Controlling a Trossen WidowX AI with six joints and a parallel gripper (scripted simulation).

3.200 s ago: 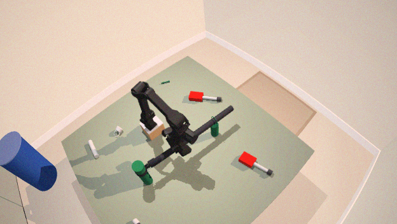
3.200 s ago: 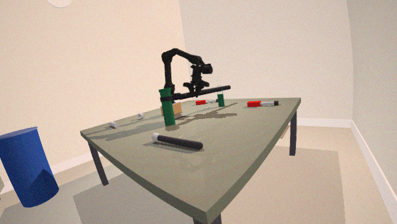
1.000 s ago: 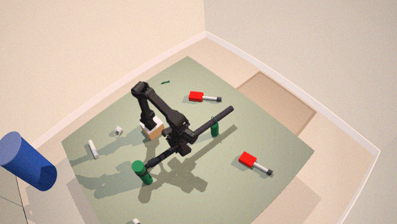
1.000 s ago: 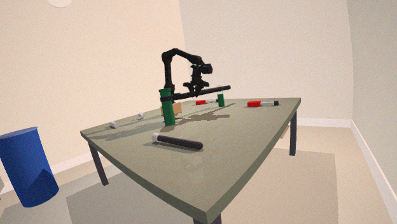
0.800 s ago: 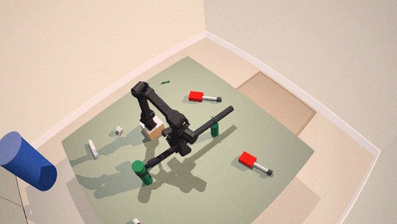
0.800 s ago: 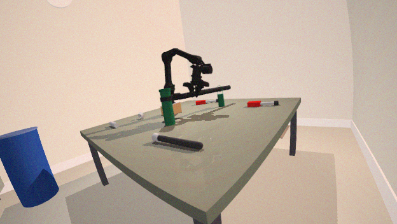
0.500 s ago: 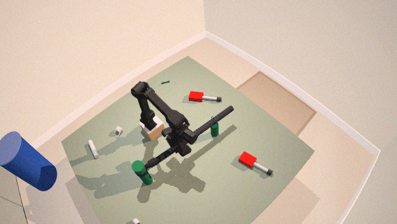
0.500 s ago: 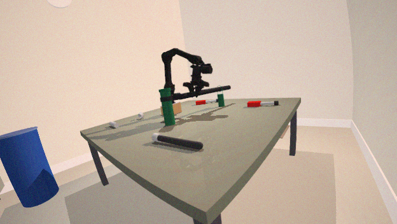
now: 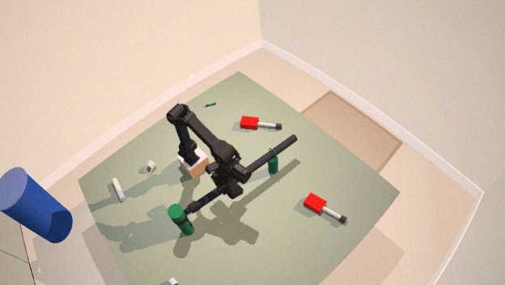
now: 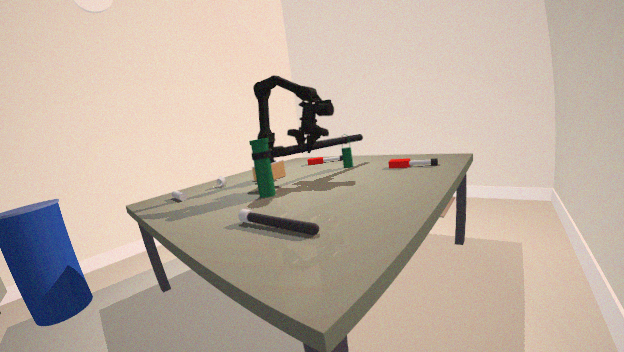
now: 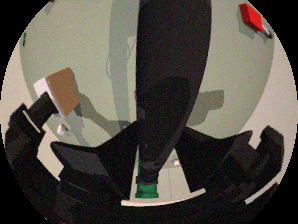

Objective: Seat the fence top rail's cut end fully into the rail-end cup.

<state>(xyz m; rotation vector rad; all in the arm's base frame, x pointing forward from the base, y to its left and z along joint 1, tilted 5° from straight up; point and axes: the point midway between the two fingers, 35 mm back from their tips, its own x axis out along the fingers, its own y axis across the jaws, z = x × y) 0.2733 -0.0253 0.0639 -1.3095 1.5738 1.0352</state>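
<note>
Now my jaws (image 9: 231, 182) (image 10: 310, 146) grip the rail (image 9: 270, 156) (image 10: 340, 141) (image 11: 172, 60) mid-length, its near end at the big post (image 9: 176, 212) (image 10: 263, 175) (image 11: 147, 191); it looks stiff, probably light, so this central hold should suit pushing.

My matte-black build

I am black from shoulder to fingers, my arm (image 9: 208, 135) (image 10: 264, 110) made of slim straight links and chunky rounded joints; my gripper (image 9: 231, 182) (image 10: 309, 145) (image 11: 153, 124) is black too, its fingers broad, angular and tapering

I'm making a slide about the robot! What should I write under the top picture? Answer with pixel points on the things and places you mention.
Robot tool (image 9: 230, 182) grips a long black rail (image 9: 270, 155) between two green posts (image 9: 176, 213) (image 9: 273, 165).
</note>
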